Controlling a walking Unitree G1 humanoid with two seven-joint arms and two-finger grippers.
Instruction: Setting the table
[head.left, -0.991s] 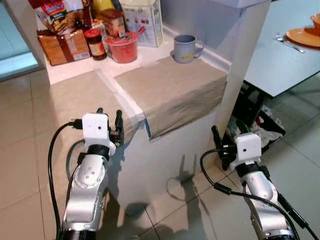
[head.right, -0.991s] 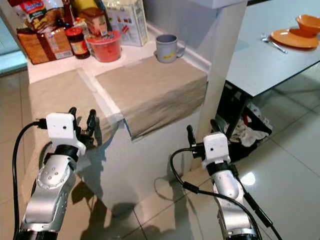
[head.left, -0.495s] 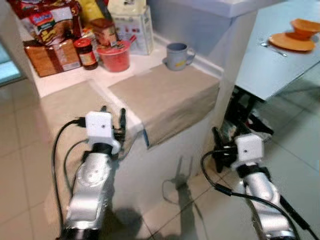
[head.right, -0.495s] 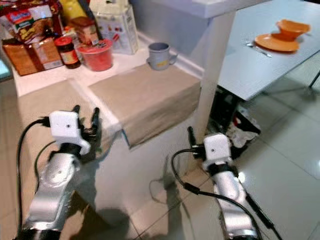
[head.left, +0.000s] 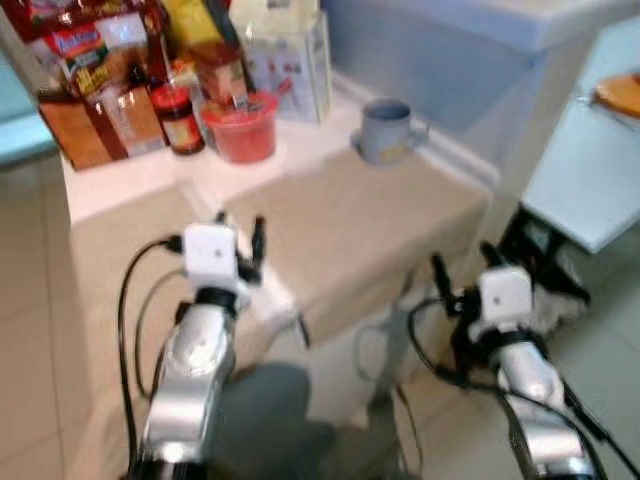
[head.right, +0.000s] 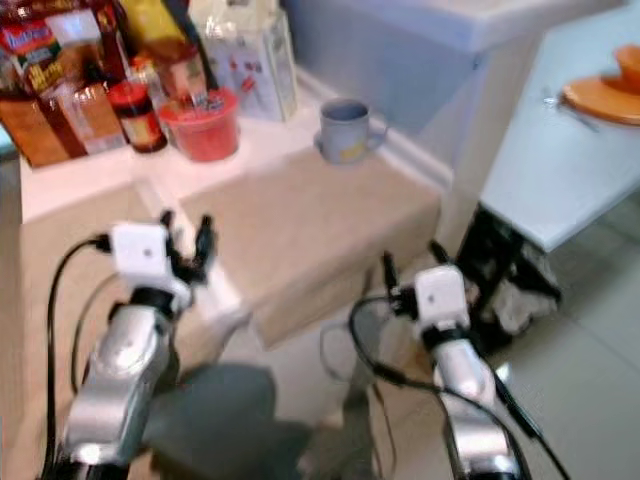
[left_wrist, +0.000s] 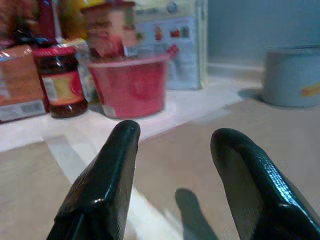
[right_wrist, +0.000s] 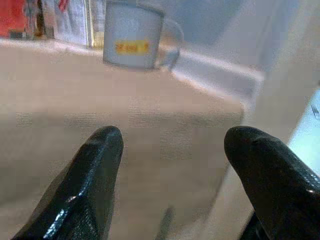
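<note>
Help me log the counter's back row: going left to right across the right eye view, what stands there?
Dark jar with a red lid → red plastic tub → white printed carton → grey-blue mug with a yellow mark.

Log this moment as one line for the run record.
stage: facing counter | left gripper: open, empty, over beige cloth | right gripper: open, empty, facing grey mug | nothing picked up yet

Uneven indoor light; motion-blurred head views, soft shadows, sharper wrist views.
</note>
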